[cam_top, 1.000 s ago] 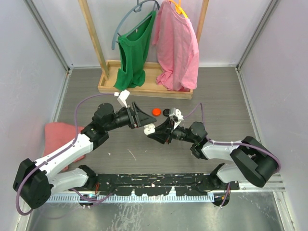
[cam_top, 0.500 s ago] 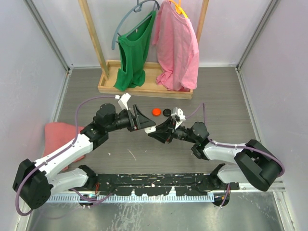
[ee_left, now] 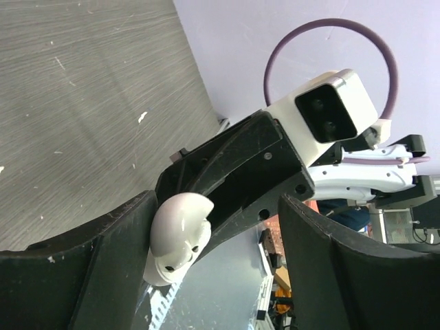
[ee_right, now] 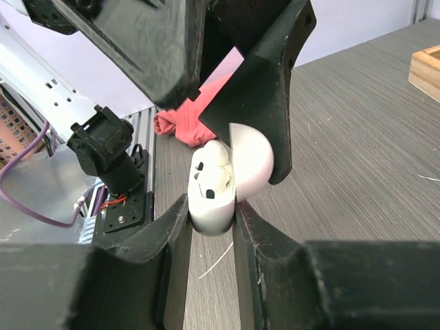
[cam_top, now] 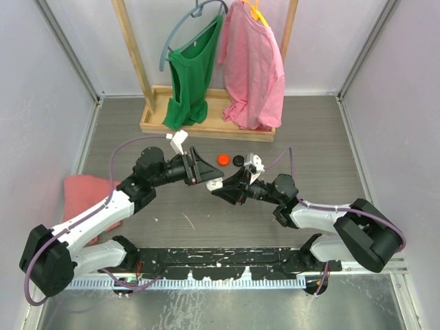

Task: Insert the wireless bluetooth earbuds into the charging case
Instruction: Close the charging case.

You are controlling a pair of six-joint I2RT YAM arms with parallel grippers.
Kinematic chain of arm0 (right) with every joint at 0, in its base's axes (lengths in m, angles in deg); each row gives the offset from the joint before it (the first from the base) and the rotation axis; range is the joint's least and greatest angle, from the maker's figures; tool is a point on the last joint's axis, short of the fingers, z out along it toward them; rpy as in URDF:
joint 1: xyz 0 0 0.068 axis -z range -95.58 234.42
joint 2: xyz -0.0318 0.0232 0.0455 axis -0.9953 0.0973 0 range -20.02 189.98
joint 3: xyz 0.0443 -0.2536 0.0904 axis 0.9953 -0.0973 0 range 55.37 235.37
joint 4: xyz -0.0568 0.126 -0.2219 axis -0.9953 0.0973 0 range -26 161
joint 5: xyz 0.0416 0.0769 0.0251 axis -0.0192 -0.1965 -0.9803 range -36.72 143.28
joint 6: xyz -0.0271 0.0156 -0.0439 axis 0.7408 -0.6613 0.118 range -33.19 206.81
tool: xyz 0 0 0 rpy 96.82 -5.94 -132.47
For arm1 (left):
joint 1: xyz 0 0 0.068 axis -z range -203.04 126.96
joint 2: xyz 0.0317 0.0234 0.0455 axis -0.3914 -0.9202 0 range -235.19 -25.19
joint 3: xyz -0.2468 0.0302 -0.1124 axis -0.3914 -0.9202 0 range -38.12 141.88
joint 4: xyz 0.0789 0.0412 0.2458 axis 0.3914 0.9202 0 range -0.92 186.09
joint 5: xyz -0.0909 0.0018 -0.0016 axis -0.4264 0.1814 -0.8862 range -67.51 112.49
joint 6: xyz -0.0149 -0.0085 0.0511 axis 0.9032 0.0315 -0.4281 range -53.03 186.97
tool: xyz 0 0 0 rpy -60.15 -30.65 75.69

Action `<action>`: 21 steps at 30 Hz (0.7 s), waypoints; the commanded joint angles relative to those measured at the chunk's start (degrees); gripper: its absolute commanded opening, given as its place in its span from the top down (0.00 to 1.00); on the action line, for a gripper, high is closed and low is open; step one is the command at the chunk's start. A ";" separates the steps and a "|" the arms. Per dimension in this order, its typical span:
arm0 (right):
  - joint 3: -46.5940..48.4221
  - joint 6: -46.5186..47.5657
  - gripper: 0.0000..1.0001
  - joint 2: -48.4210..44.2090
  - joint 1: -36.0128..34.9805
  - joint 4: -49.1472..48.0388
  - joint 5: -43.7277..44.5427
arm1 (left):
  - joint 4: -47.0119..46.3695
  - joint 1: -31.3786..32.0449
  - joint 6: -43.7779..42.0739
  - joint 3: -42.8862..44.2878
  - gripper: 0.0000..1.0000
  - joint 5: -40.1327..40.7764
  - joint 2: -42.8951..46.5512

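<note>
The white charging case point(ee_right: 214, 199) hangs above the table with its lid point(ee_right: 253, 161) swung open, and my right gripper point(ee_right: 212, 206) is shut on its body. White earbuds point(ee_right: 216, 155) sit in the case's wells. My left gripper point(ee_left: 216, 216) is open around the lid. One of its fingers point(ee_left: 117, 240) touches the case point(ee_left: 175, 234) and the other stands well apart. In the top view both grippers meet at the case point(cam_top: 214, 183) near the table's middle, the left gripper point(cam_top: 205, 175) coming from the left and the right gripper point(cam_top: 220, 189) from the right.
An orange-red puck point(cam_top: 223, 159) and a black puck point(cam_top: 238, 160) lie just behind the grippers. A pink cloth point(cam_top: 86, 192) lies at the left. A wooden rack base point(cam_top: 155, 124) with a green top point(cam_top: 192, 75) and a pink shirt point(cam_top: 254, 69) stands at the back.
My left gripper has shifted slightly at the lid and its jaws have narrowed a little. The right gripper keeps the case in the same place.
</note>
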 commanded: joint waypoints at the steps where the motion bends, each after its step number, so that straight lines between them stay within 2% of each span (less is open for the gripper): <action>1: -0.08 -0.14 0.99 0.09 -0.10 -3.16 -0.59 | -8.10 -0.21 2.74 -0.05 0.28 -2.28 2.17; 8: -0.64 -0.25 0.99 0.24 -0.16 -3.08 -0.77 | -8.31 -0.19 2.96 0.41 0.28 -3.06 4.33; 12: -0.73 -0.42 0.99 0.30 -0.17 -2.55 -0.52 | -4.88 -0.17 0.54 0.71 0.28 -2.28 5.23; 16: -0.56 0.19 0.99 -0.51 -0.08 0.56 0.44 | 5.68 -0.27 -6.59 2.17 0.26 2.99 7.51; 21: -0.68 1.05 0.99 -3.12 0.69 7.62 3.42 | 25.33 -0.26 -19.52 5.98 0.20 17.10 11.58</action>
